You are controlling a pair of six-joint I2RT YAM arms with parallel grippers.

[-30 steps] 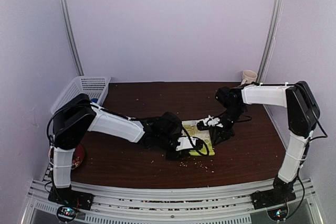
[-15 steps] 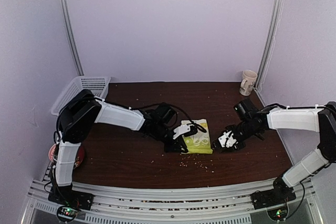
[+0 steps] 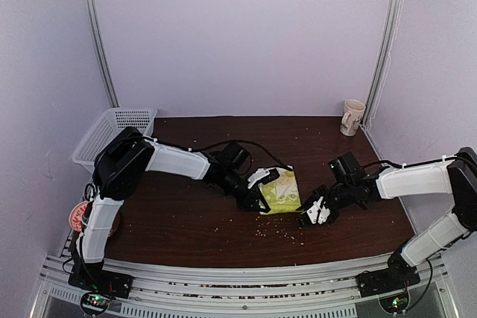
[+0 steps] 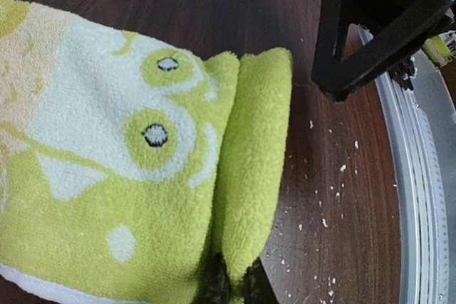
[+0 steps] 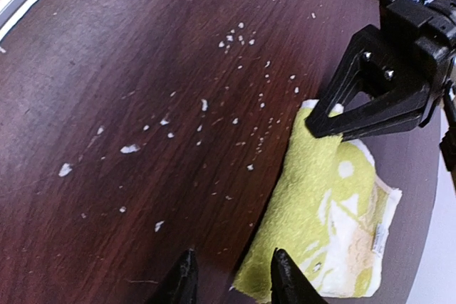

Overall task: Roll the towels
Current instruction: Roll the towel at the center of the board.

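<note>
The yellow-green towel (image 3: 282, 193) with its pale pattern lies mid-table, partly folded over itself. In the left wrist view its rolled front edge (image 4: 253, 176) is pinched between my left gripper's (image 4: 231, 279) dark fingertips, so that gripper (image 3: 261, 198) is shut on the towel. My right gripper (image 3: 312, 214) sits low at the towel's right front corner. In the right wrist view it (image 5: 233, 258) stands open over the table, one fingertip (image 5: 283, 275) just over the towel's corner (image 5: 335, 211), with nothing gripped. The left gripper's black frame (image 5: 388, 83) rests on the towel's far end.
A white basket (image 3: 113, 129) stands at the back left and a mug (image 3: 352, 117) at the back right. White crumbs (image 3: 288, 235) are scattered in front of the towel. A red object (image 3: 77, 218) lies beside the left arm's base. Metal rails (image 3: 238, 284) run along the near edge.
The right gripper stayed low and moved a little toward the front, to the towel's right front corner. The left gripper drew the towel's edge slightly back.
</note>
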